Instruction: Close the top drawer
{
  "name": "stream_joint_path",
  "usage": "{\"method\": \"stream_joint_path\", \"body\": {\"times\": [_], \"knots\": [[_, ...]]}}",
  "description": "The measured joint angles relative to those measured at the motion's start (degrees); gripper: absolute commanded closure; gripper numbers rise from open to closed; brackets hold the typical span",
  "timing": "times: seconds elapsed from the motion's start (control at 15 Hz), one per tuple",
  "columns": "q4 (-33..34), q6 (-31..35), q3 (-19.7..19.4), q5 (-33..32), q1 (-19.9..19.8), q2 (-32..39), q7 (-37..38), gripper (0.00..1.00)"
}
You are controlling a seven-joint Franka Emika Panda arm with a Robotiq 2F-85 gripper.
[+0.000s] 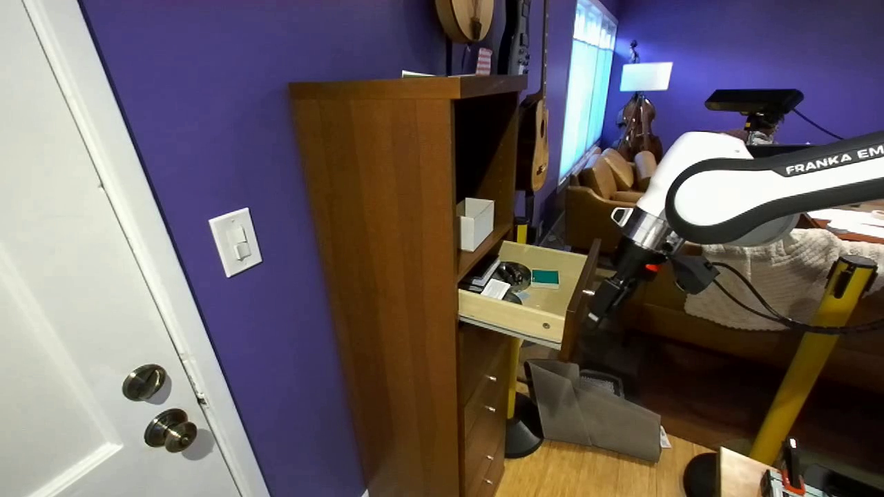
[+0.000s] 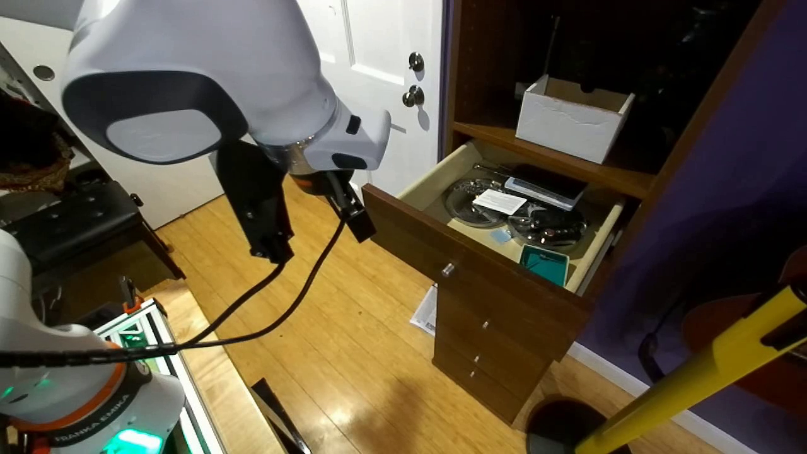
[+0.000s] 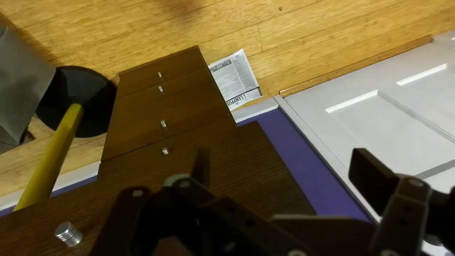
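Closest to the wrist camera, the gripper (image 3: 286, 170) has 2 fingers (image 3: 371, 177) wide apart, holding nothing. In an exterior view, the top drawer (image 1: 511, 316) stands pulled out of the cabinet (image 1: 387, 276). In an exterior view, it contains 1 green tray (image 2: 545, 265).

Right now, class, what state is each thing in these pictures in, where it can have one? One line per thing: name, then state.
Top drawer, pulled open.
Lower drawers, shut.
Gripper, open, holding nothing.
White box, open-topped.
White door, appears shut.
Lamp, lit.
Light switch, setting unclear.
Arm base light, glowing green.
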Motion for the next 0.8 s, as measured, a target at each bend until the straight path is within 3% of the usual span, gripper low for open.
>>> {"method": "stream_joint_path", "body": {"times": [0.4, 0.47, 0.6, 0.8], "knots": [[0.26, 0.35, 3.37, -9.65, -3.75, 0.43, -3.01, 0.01], [0.38, 0.7, 3.54, -11.01, -4.2, 0.71, -3.19, 0.26], [0.48, 2.15, 3.68, -12.71, -4.84, 1.4, -3.98, 0.3], [0.5, 6.36, 3.61, -13.86, -5.45, 3.12, -4.92, 0.55]]}}
